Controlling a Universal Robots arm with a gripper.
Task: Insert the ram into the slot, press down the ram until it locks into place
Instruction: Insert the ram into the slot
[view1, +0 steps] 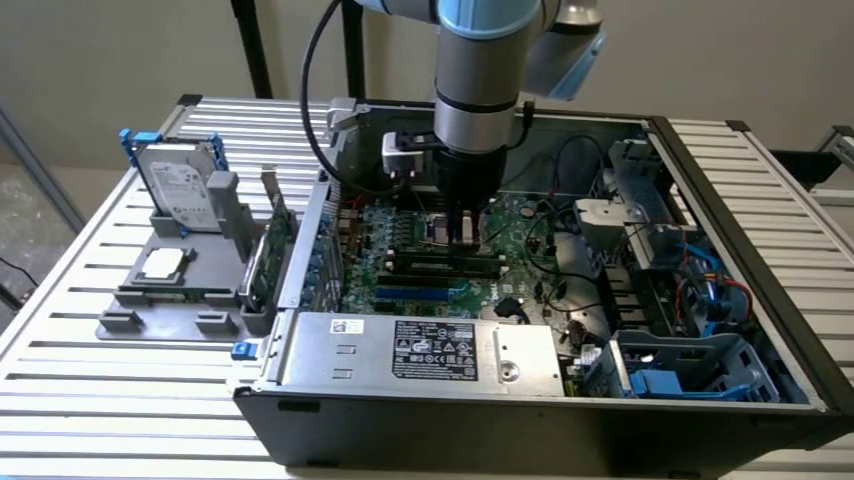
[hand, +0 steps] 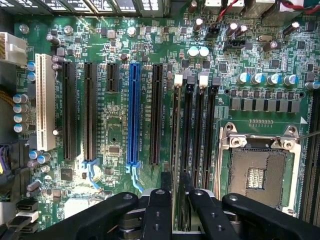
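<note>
An open computer case (view1: 747, 300) is seen on a slatted metal table (view1: 107, 400), and the arm is lowered into it from above. The gripper (view1: 465, 238) hangs just over the green motherboard (view1: 400, 290), close to the row of memory sockets.

From the wrist view, 4 long black memory sockets are seen lying parallel, between the bare processor socket (hand: 255, 170) and a row of shorter expansion sockets, 1 of them blue (hand: 133, 115). The ram (hand: 176, 150) is seen edge-on as a thin green strip, standing in the slot (hand: 177, 87) — the 1 of the 4 farthest from the processor socket. Whether its end clips have locked cannot be told.

The gripper (hand: 175, 187) is held open: its 2 black fingers (hand: 161, 200) stand on either side of the ram, with a narrow gap showing along each face, so the stick is straddled but not clamped.

In the exterior view, a grey power supply (view1: 427, 350) fills the near edge of the case, and a hard drive (view1: 180, 185) rests on a grey holder on the table — well apart, toward the exterior view's left.
</note>
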